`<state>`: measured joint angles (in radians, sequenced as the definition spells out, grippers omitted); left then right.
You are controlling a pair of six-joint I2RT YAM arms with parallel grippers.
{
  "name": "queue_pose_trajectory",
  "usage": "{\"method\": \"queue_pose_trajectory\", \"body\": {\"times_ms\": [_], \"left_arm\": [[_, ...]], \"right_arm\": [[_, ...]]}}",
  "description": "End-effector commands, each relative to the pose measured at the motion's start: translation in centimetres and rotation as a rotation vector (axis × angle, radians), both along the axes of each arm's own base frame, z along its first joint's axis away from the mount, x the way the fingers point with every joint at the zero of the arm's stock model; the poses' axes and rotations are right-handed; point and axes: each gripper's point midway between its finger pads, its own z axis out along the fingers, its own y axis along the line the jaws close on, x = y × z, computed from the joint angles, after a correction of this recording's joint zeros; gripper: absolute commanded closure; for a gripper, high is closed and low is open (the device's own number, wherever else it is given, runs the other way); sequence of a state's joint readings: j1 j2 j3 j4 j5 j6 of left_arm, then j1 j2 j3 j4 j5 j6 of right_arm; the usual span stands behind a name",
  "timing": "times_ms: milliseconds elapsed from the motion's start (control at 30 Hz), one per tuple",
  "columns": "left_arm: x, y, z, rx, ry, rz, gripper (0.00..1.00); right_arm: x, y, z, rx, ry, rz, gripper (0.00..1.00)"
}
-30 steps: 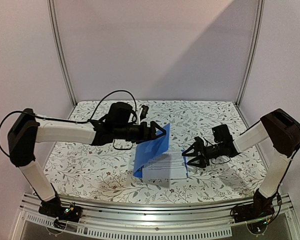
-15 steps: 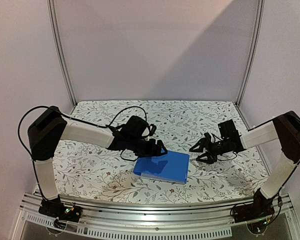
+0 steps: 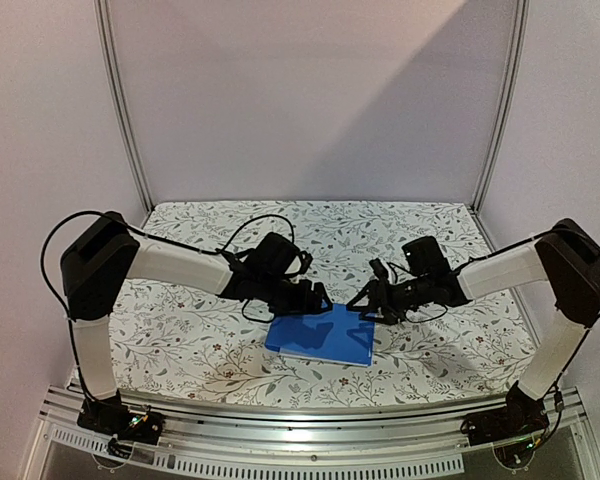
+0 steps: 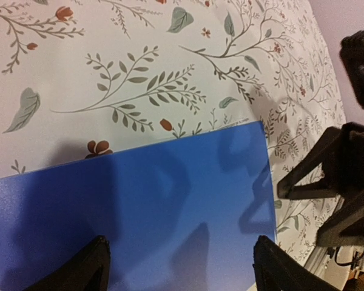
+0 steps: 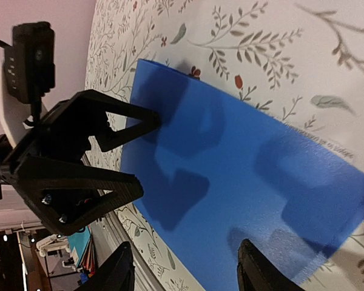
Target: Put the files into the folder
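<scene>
**Shut folder lies crosswise between our two open pincers**

We see the folder lying shut and flat on the bench, its long side running across from the left arm's side to the right's. Only a white edge of the files is in sight, along the folder's near side. We judge they sit inside it. The left pincer hangs over the folder's far left corner and the right pincer over its far right corner, each with jaws spread and nothing between them. Both are about equally near and face one another, so we expect any coming move to start from the far edge
</scene>
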<state>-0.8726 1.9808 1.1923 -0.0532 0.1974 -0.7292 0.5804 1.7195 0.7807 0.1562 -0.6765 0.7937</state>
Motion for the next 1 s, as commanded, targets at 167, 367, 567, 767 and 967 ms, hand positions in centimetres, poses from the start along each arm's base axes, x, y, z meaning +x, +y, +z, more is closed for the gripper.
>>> {"method": "queue_pose_trajectory", "body": {"times_ms": [167, 367, 567, 767, 967], "left_arm": [[-0.4, 1.2, 4.0, 0.028, -0.112, -0.066, 0.18], [-4.0, 4.0, 2.9, 0.111, -0.074, -0.186, 0.21], [-6.4, 5.1, -0.6, 0.135, 0.025, -0.222, 0.27], [-7.2, 8.9, -8.0, 0.387, 0.162, -0.146, 0.33], [-8.0, 10.9, -10.4, 0.454, 0.23, -0.056, 0.34]], "right_arm": [[-1.5, 0.8, -5.5, -0.015, 0.211, -0.004, 0.61], [-1.6, 0.8, -7.2, -0.046, 0.249, 0.006, 0.65], [-0.9, 1.0, -7.7, -0.072, 0.231, 0.014, 0.65], [0.0, 0.9, -8.1, -0.075, 0.235, 0.009, 0.65], [1.1, 0.8, -8.7, -0.1, 0.229, 0.011, 0.65]]}}
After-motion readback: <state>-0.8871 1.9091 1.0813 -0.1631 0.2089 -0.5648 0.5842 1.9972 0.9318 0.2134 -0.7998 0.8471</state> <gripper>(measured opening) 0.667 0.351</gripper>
